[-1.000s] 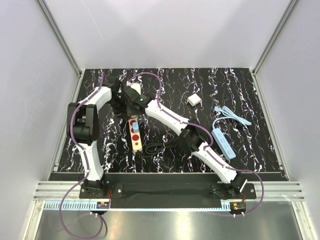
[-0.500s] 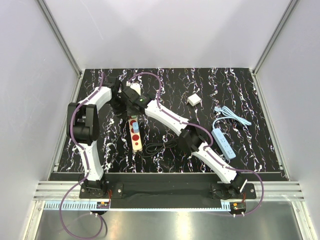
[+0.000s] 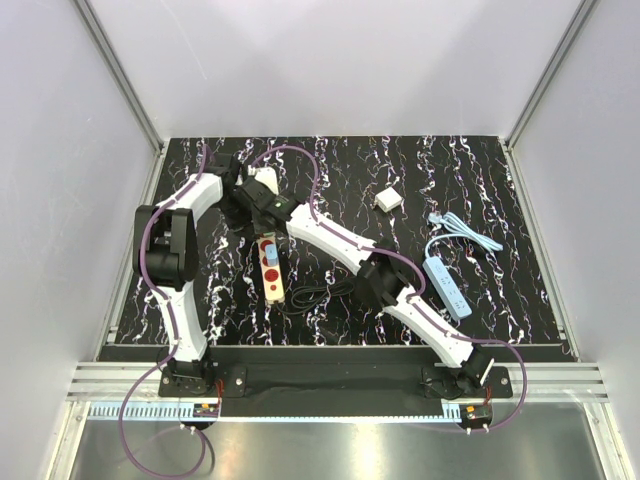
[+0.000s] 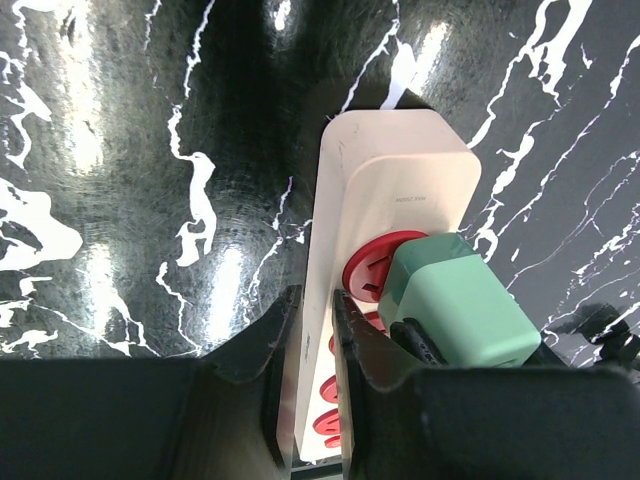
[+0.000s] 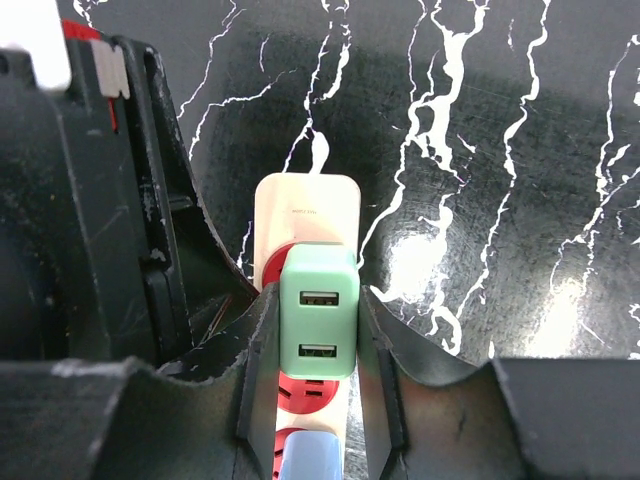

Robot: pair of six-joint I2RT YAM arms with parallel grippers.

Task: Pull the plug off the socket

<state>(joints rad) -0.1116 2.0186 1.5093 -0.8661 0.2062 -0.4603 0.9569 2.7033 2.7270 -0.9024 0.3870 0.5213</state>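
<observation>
Left of centre on the table (image 3: 470, 170), both arms meet over the far end of the socket (image 4: 395, 185); it lies lengthwise, black cord (image 3: 312, 294) trailing off its near end.

Task item: the plug (image 5: 318, 316) is a mint-green cube with 2 USB ports; it stands upright in the last red outlet and looks fully seated.

Holds: the right gripper (image 5: 317, 305) is narrow and closed on the plug, 1 finger flat on each side face; judged reason: a pull then runs straight along the pins. The left gripper (image 4: 314, 310) is also narrow, part open at the socket's long edge just beside the plug; judged reason: to pin the strip so it does not lift with the plug.

Room: open air above the plug; bare table past the socket's rounded far end. Tight spot: the 2 grippers sit nearly touching at the plug. A blue item (image 5: 305, 465) occupies a nearer outlet, between the right fingers. A loose white cube (image 3: 388, 200) and a blue strip (image 3: 446, 286) lie well apart to the right; no hindrance.

Risk, judged: any tilt on the pull binds the pins.
</observation>
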